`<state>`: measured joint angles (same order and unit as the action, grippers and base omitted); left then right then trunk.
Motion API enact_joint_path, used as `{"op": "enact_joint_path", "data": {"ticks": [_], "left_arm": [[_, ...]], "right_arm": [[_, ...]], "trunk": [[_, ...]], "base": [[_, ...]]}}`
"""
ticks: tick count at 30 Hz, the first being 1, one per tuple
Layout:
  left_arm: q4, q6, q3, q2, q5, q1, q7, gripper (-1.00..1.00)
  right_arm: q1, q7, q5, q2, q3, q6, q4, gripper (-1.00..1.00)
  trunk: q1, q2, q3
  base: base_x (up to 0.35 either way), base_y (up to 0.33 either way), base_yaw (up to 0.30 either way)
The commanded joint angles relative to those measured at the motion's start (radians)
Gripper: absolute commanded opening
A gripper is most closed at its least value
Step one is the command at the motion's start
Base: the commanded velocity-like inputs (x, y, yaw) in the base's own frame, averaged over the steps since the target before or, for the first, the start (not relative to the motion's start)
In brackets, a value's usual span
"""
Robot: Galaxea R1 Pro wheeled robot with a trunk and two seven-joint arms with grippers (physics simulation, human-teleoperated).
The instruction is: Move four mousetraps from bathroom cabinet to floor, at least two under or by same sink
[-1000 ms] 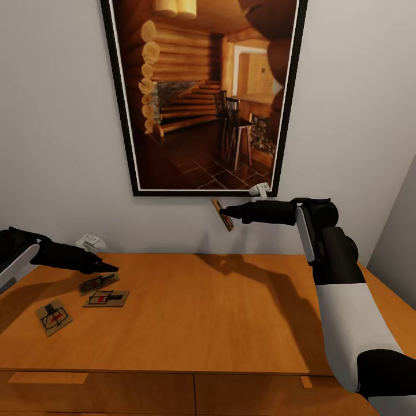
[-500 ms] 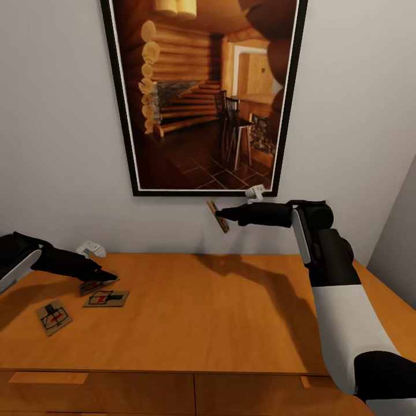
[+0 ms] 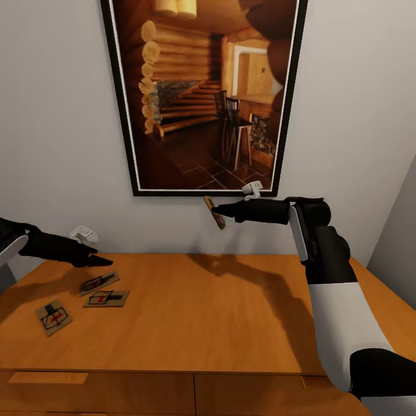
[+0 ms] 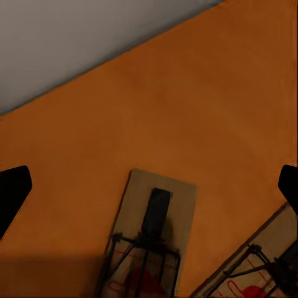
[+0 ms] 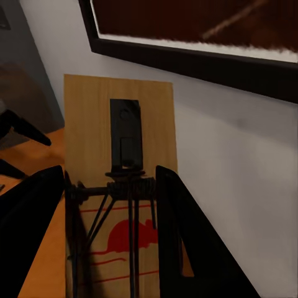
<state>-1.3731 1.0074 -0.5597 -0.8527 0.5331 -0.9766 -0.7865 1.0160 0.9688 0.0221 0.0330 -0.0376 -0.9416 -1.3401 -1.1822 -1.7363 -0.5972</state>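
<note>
Four mousetraps counted: three lie flat near the left end of the cabinet [image 3: 231,323] top, one [image 3: 54,316] toward the front-left corner, two [image 3: 106,298] [image 3: 99,282] just beside each other farther back; the fourth mousetrap [image 3: 214,212] is clamped between the closed fingers of the right hand [image 3: 222,211], tilted, raised well above the top, close to the wall under the lower edge of one framed picture [image 3: 202,95]. Left hand [image 3: 95,260] hovers above the rearmost of the three, holding nothing; in the left wrist view its fingertips [image 4: 12,194] stand wide apart with a trap [image 4: 152,236] between them on the wood. Nothing stands between that hand and the traps.
</note>
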Motion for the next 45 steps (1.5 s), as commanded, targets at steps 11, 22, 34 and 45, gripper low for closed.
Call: {"op": "enact_joint_path", "data": {"ticks": [11, 22, 34, 45], "left_arm": [[-0.006, 0.002, -0.022, -0.01, -0.002, -0.038, -0.026, 1.0], [0.001, -0.004, -0.107, -0.056, -0.011, -0.033, -0.027, 1.0], [0.003, -0.006, -0.198, -0.09, -0.013, -0.033, -0.026, 1.0], [0.008, -0.007, -0.197, -0.095, -0.016, -0.033, -0.025, 1.0]], "right_arm": [[0.001, 0.002, 0.002, 0.005, 0.0, -0.006, 0.001, -1.0], [0.0, 0.002, 0.002, 0.005, -0.001, -0.006, 0.001, -1.0], [-0.003, 0.002, 0.001, 0.005, -0.001, -0.002, 0.002, -1.0], [-0.004, 0.002, 0.001, 0.006, -0.001, 0.0, 0.002, -1.0]], "trunk": [[0.0, -0.001, -0.001], [0.0, -0.001, -0.001], [0.0, -0.001, -0.001], [0.0, -0.001, -0.001]], "base": [[0.0, 0.0, 0.0], [0.0, 0.0, 0.0], [0.0, 0.0, 0.0], [0.0, 0.0, 0.0]]}}
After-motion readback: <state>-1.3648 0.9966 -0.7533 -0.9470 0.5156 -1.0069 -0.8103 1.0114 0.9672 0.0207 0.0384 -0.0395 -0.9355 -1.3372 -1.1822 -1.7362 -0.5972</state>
